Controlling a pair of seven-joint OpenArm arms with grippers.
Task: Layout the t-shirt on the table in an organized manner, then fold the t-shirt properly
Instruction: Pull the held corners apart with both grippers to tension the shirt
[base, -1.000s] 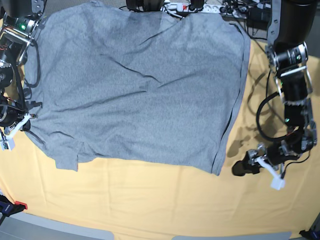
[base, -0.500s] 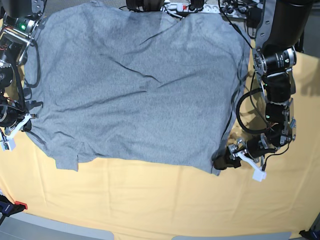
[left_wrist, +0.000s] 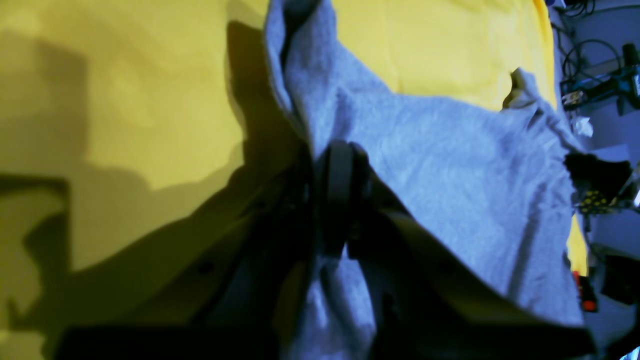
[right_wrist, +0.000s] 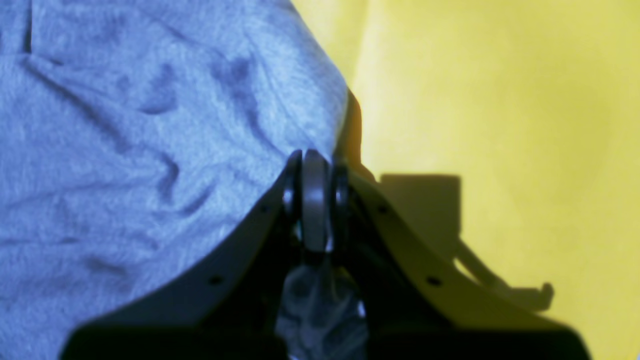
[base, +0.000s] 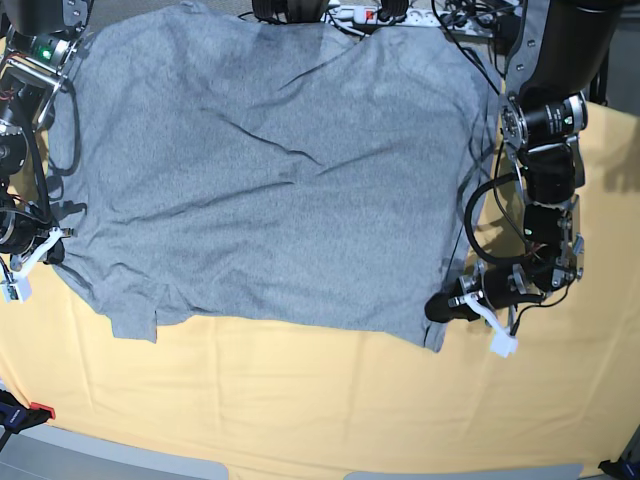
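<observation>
The grey t-shirt (base: 270, 180) lies spread flat, plain side up, over the far half of the yellow-orange table (base: 300, 400). My left gripper (base: 437, 308) sits at the shirt's near right corner. In the left wrist view its jaws (left_wrist: 330, 160) are shut on a raised fold of the t-shirt (left_wrist: 450, 165). My right gripper (base: 52, 250) is at the shirt's left edge. The right wrist view shows it (right_wrist: 312, 170) shut on the hem of the t-shirt (right_wrist: 125, 150), with bare table (right_wrist: 500, 100) beside it.
A power strip and cables (base: 370, 14) run along the table's far edge behind the shirt. A red-and-black clamp (base: 30, 410) sits at the near left corner. The table's front edge (base: 200, 465) runs along the bottom.
My left arm has swung left from the bare cloth to the shirt's near right corner, and its jaws have closed on the fabric. The right arm has stayed put.
</observation>
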